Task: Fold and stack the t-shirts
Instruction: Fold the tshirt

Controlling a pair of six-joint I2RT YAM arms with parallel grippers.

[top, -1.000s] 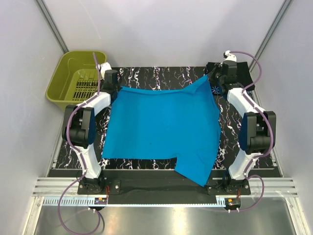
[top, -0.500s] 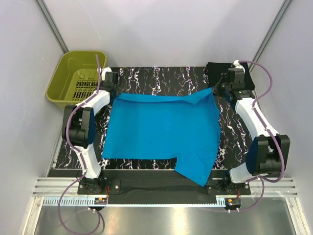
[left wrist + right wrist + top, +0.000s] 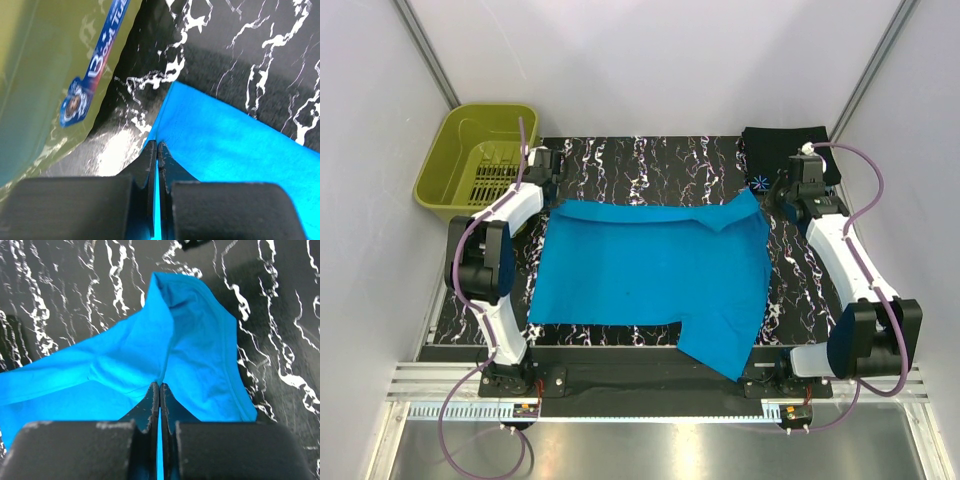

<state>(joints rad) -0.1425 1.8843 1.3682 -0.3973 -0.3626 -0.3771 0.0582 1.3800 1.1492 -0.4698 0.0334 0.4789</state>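
Note:
The turquoise-blue t-shirt (image 3: pixel 650 270) lies spread over the black marbled table (image 3: pixel 650 158). A sleeve flap hangs towards the front right. My left gripper (image 3: pixel 553 193) is shut on the shirt's far-left corner, close to the basket. The cloth shows pinched between the jaws in the left wrist view (image 3: pixel 157 146). My right gripper (image 3: pixel 772 196) is shut on the far-right corner, where the cloth (image 3: pixel 200 355) bunches into folds ahead of the jaws (image 3: pixel 159 385). The black t-shirt (image 3: pixel 788 150) lies folded at the far right corner, its blue-white starburst (image 3: pixel 758 183) showing.
An olive-green plastic basket (image 3: pixel 480 160) stands off the table's far-left corner. Its wall with a blue sticker fills the left of the left wrist view (image 3: pixel 45 75). White walls enclose the table on three sides.
My right arm has swung right and nearer with the shirt's far-right corner, uncovering the black shirt. The shirt's far edge has dropped flatter. The left gripper shifted only slightly.

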